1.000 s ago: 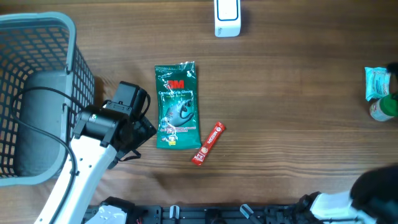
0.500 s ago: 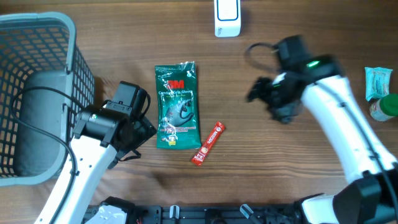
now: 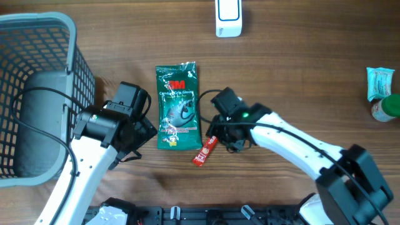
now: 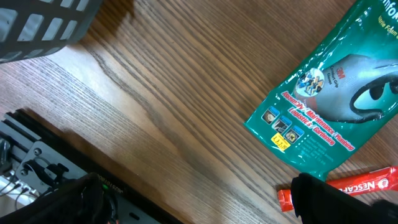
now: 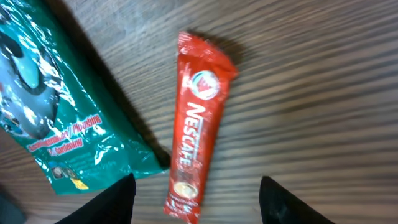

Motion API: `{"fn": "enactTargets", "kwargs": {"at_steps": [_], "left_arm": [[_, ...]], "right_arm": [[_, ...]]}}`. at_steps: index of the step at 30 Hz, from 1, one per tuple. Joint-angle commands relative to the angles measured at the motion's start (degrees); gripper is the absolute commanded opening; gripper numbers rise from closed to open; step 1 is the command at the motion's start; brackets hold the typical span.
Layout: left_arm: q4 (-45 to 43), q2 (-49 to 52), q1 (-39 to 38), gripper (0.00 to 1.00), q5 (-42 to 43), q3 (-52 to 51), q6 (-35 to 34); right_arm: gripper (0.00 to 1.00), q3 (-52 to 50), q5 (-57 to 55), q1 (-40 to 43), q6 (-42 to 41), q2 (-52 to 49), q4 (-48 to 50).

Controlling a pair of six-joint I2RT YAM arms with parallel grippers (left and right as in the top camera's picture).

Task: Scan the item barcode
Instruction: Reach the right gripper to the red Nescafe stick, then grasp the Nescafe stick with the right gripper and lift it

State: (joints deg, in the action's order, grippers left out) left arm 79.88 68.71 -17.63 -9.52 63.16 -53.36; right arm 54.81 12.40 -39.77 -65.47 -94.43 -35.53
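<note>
Red coffee stick (image 3: 208, 149) flat on the wooden table (image 3: 300, 56), lying diagonally, white logo and lettering face up. Lower end out in the open, upper end under the right arm in the overhead view. Just beside the lower right corner of a green glove packet (image 3: 178, 106) — touching or barely apart, cannot tell.

Right tool (image 5: 200, 202) low over the stick, spread, dark fingers (image 5: 118, 202) either side of one end in the wrist view, both clear of the wrapper. Pinching nothing.

Left tool (image 3: 145, 130) just beside the left edge of the glove packet, near its lower half. Spread wide, holding nothing; in the left wrist view, bare table between the two fingertips, with the packet's lower corner and the end of the red stick toward the right one.

Glove packet flat, printed side up, long axis running away from the robot.

White scanner (image 3: 228, 17) at the far edge of the table, well apart from the stick. Grey mesh basket (image 3: 37, 94) at the left, beside the left arm. Teal packet (image 3: 378, 83) and green bottle (image 3: 389, 107) at the right edge — only the bottle partly cut off.
</note>
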Motion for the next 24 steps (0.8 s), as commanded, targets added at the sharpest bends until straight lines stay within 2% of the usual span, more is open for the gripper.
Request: {"fn": "enactTargets", "kwargs": {"at_steps": [1, 5, 7, 10, 11, 12, 13, 14, 18, 21, 24], "left_arm": [[0.0, 0.0, -0.3, 1.00, -0.2, 0.0, -0.9], [0.0, 0.0, -0.3, 1.00, -0.2, 0.0, -0.9], [0.0, 0.0, -0.3, 1.00, -0.2, 0.0, -0.9], [0.0, 0.0, -0.3, 1.00, -0.2, 0.0, -0.9], [0.0, 0.0, -0.3, 1.00, -0.2, 0.0, -0.9], [0.0, 0.0, -0.3, 1.00, -0.2, 0.0, -0.9], [0.0, 0.0, -0.3, 1.00, -0.2, 0.0, -0.9], [0.0, 0.0, -0.3, 1.00, -0.2, 0.0, -0.9], [0.0, 0.0, -0.3, 1.00, -0.2, 0.0, -0.9], [0.0, 0.0, -0.3, 1.00, -0.2, 0.0, -0.9], [0.0, 0.0, -0.3, 1.00, -0.1, 0.0, -0.9]], "right_arm": [[0.62, -0.3, 1.1, -1.5, -2.1, -3.3, 2.6], [0.54, -0.3, 3.2, -2.8, -2.0, -8.0, 3.6], [0.45, -0.3, 4.2, -2.9, -2.1, -10.3, 2.8], [0.38, -0.3, 5.8, -3.0, -2.2, -13.5, 1.9], [0.33, -0.3, 5.9, -3.0, -2.2, -14.3, 1.6], [0.24, -0.3, 6.6, -3.0, -2.2, -15.2, 1.3], [0.09, -0.3, 7.8, -3.0, -2.2, -15.8, 1.2], [0.05, -0.3, 8.5, -2.9, -2.3, -15.8, 1.2], [0.05, 1.7, 10.7, -1.5, -2.3, -14.6, -4.2], [0.05, 7.2, 12.4, 1.7, -1.6, -11.4, -18.0], [0.05, 13.8, 21.5, 6.1, 7.1, -8.6, -29.4]]}}
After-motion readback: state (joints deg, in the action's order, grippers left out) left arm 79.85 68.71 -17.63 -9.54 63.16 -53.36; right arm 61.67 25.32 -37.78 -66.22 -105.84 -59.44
